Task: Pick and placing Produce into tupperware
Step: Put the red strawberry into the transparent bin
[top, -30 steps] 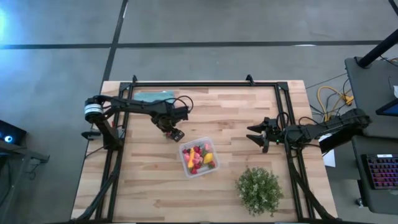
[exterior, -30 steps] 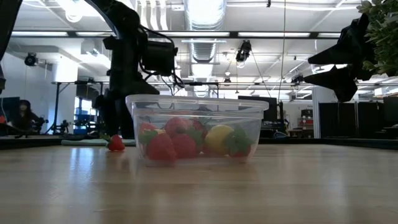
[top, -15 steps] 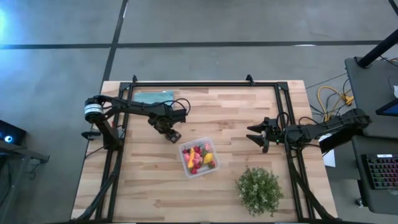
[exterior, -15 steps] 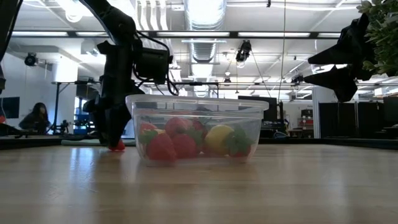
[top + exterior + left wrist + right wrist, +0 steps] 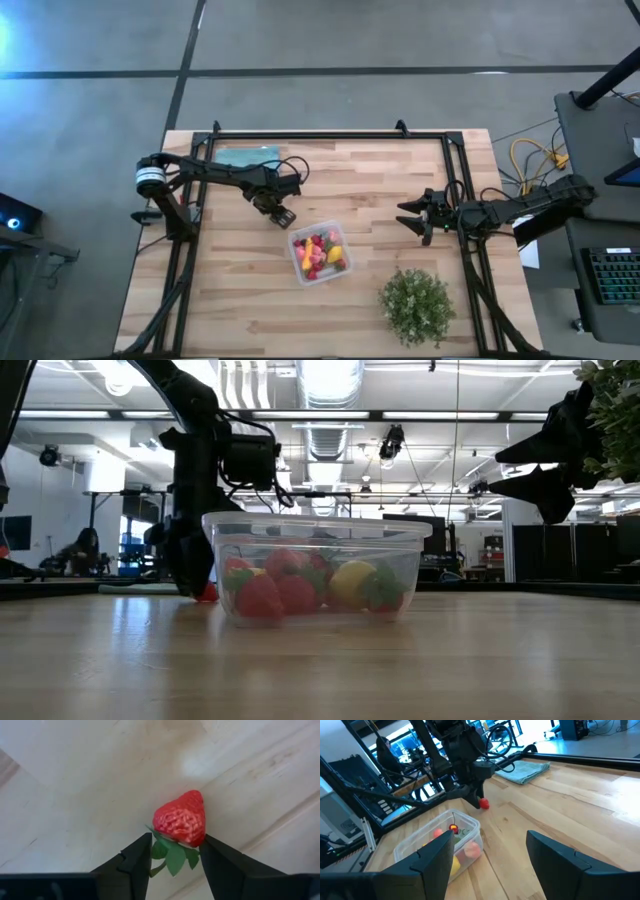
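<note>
The left gripper stands low over the bench just beside the tupperware, its jaws set either side of a lone strawberry that lies on the wood. The jaws flank the leafy stem end rather than the body of the fruit; whether they are already pressing on it cannot be told. The rest of the produce, red and pink pieces with two yellow ones, sits inside the clear box. The right gripper waits well away from the tupperware on its far side, jaws apart and holding nothing, with a green bush near it.

The risk here looks plain: a grip that catches only the leaves may let the strawberry slip free on the lift, or squeeze it sideways so that it rolls across the bench. The box wall is close, too, and a low carry could knock it.
</note>
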Robot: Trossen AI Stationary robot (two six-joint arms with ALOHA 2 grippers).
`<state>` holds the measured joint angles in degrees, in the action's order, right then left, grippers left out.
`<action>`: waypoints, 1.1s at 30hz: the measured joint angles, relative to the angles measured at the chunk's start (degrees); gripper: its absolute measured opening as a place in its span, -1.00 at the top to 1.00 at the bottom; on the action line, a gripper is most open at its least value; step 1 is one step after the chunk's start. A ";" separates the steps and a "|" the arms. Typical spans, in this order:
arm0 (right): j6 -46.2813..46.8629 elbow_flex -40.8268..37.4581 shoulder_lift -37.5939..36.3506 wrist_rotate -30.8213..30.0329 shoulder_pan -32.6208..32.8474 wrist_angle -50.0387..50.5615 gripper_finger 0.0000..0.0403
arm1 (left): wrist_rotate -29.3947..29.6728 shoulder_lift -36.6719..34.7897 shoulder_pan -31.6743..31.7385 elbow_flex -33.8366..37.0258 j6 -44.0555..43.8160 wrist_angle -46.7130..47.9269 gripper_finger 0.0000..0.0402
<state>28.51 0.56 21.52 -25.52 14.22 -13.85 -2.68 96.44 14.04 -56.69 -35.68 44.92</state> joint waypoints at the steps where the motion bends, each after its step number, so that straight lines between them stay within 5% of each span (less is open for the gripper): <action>1: 0.00 0.00 0.02 0.00 0.02 0.00 -0.19 | 0.03 0.00 0.00 0.00 -0.01 -0.03 0.26; 20: 0.00 0.00 0.00 0.00 0.02 0.00 -0.19 | 1.84 -0.02 -0.11 0.00 0.74 -4.40 -0.13; 33: 0.00 0.00 0.02 0.00 0.02 0.00 -0.19 | 1.12 -0.02 -0.50 -0.02 3.15 -6.94 -0.15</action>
<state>28.51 0.56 21.54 -25.52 14.24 -13.85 -1.55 96.42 13.54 -56.71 -32.53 37.98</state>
